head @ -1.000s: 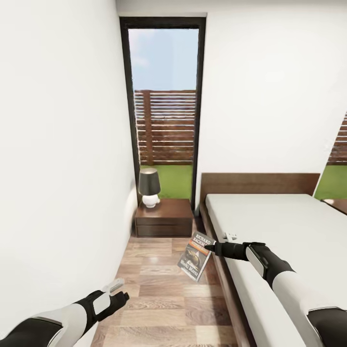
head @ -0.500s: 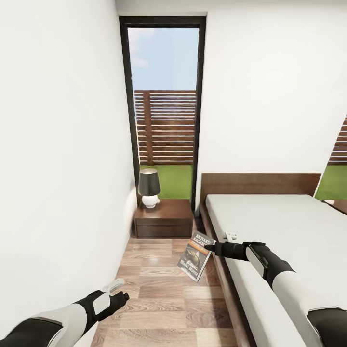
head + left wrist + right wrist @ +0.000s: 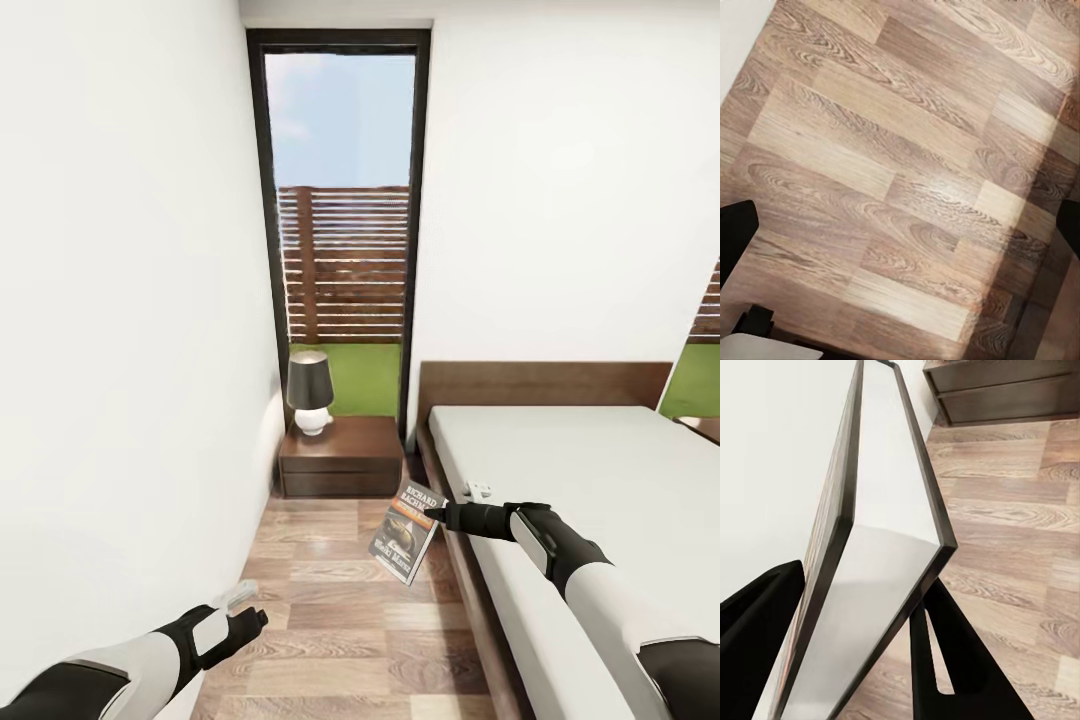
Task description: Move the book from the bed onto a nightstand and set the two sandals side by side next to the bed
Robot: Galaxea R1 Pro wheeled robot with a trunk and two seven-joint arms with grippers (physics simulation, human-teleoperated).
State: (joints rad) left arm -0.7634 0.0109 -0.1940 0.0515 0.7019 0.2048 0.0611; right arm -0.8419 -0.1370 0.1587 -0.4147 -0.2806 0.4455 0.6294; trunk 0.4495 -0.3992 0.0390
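While right gripper (image 3: 437, 513) fingers pinch book (image 3: 405, 532), book off bed (image 3: 600, 480), above floor beside bed's edge. Nightstand (image 3: 340, 455) ahead, placement pending. Sandals undone. Left gripper (image 3: 245, 612) fingers: cannot tell.

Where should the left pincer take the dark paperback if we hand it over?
Probably the free lower-left edge of the dark paperback book, coming from the left side. The right pincer already clamps its upper right edge, and the book hangs tilted over the wood-plank floor, leaving that side open.
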